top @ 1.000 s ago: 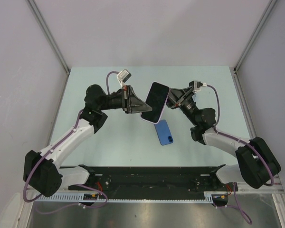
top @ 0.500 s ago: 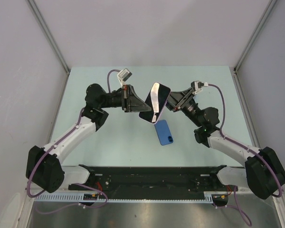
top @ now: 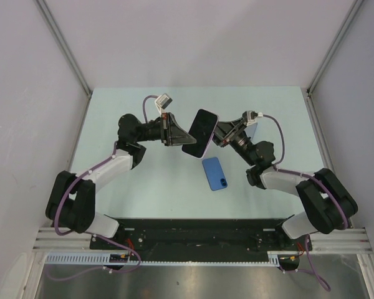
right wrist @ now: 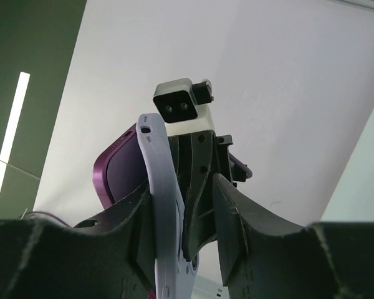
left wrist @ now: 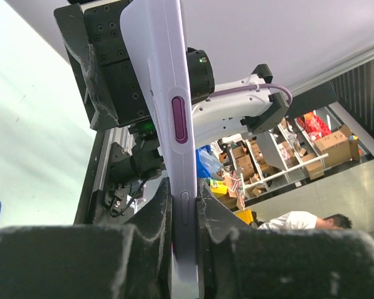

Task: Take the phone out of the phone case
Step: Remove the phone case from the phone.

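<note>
A purple phone (top: 199, 129) in a lavender case (left wrist: 165, 68) hangs in the air above the middle of the table, between both grippers. My left gripper (top: 179, 133) is shut on the case's left edge; the left wrist view shows both pads (left wrist: 151, 215) clamped on it. My right gripper (top: 219, 132) is at the case's right edge with its jaws apart. In the right wrist view the case (right wrist: 159, 168) lies against one finger (right wrist: 134, 215), with a gap to the other. The phone's purple corner (right wrist: 112, 168) shows beside the case rim.
A blue phone-shaped item (top: 215, 173) lies flat on the pale green table (top: 131, 187), just below the held phone. Grey walls enclose the table at the left, back and right. The black rail with the arm bases (top: 199, 229) runs along the near edge.
The held phone tilted slightly, but kept its broad face to the camera. The right arm drew in closer to it and lower. The left gripper kept its hold.
</note>
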